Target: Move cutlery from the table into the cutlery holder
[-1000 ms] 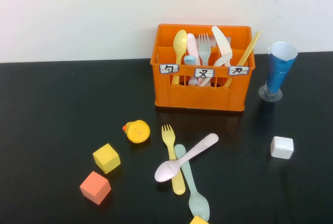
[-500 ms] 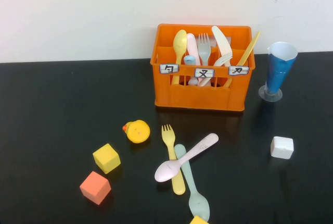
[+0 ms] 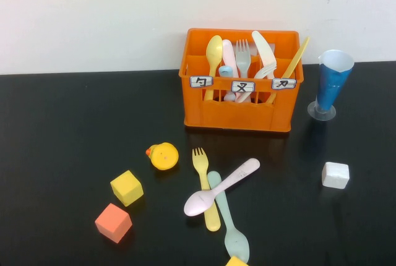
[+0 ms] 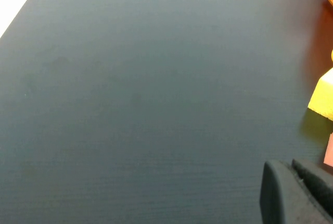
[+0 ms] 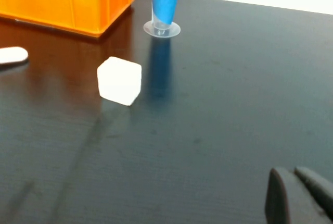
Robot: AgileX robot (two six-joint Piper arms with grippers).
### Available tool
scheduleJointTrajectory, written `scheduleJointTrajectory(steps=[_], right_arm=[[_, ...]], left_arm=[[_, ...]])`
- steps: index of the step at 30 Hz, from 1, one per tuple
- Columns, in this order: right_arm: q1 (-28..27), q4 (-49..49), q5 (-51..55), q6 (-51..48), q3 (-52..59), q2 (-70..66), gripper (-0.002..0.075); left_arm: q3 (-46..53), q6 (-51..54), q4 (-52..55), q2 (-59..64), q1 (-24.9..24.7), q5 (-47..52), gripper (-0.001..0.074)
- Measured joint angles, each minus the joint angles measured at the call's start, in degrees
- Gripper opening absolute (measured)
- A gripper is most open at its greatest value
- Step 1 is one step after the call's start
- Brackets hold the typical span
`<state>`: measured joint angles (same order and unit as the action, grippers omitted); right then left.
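Observation:
A pale pink spoon (image 3: 223,184) lies across a yellow fork (image 3: 200,166) and a mint-green spoon (image 3: 235,240) on the black table (image 3: 74,130), in front of the orange cutlery holder (image 3: 238,114). The holder stands at the back with several utensils upright in it. Neither arm shows in the high view. My left gripper (image 4: 290,169) is shut and empty, well above bare table at the left. My right gripper (image 5: 292,174) is shut and empty over bare table at the right. The right wrist view shows the holder (image 5: 62,0) and the pink spoon's handle tip (image 5: 10,54).
A yellow duck toy (image 3: 163,156), a yellow cube (image 3: 127,187) and an orange-red cube (image 3: 113,222) lie left of the cutlery. Another yellow cube (image 3: 236,261) sits at the front edge. A white cube (image 3: 335,174) and a blue cone cup (image 3: 331,86) stand at the right.

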<state>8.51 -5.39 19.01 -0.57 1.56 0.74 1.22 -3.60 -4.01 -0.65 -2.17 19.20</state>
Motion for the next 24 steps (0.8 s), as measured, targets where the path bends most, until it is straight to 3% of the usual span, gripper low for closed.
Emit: scheduleJointTrajectory(steps=[2, 11, 20, 24], right_arm=[[0.0, 2.7, -0.1, 1.0, 0.0, 0.0, -0.0003], [0.0, 40.5, -0.4, 7.9, 0.0, 0.0, -0.0003], [0.0, 44.2, -4.1, 1.9, 0.0, 0.0, -0.0003], [0.0, 44.6, 4.1, -8.7, -4.4, 0.0, -0.0003]], left_arm=[[0.0, 0.0, 0.0, 0.0, 0.0, 0.0, -0.0001], [0.0, 0.0, 0.0, 0.0, 0.0, 0.0, -0.0001], [0.0, 0.0, 0.0, 0.0, 0.0, 0.0, -0.0001], [0.0, 0.0, 0.0, 0.0, 0.0, 0.0, -0.0001]])
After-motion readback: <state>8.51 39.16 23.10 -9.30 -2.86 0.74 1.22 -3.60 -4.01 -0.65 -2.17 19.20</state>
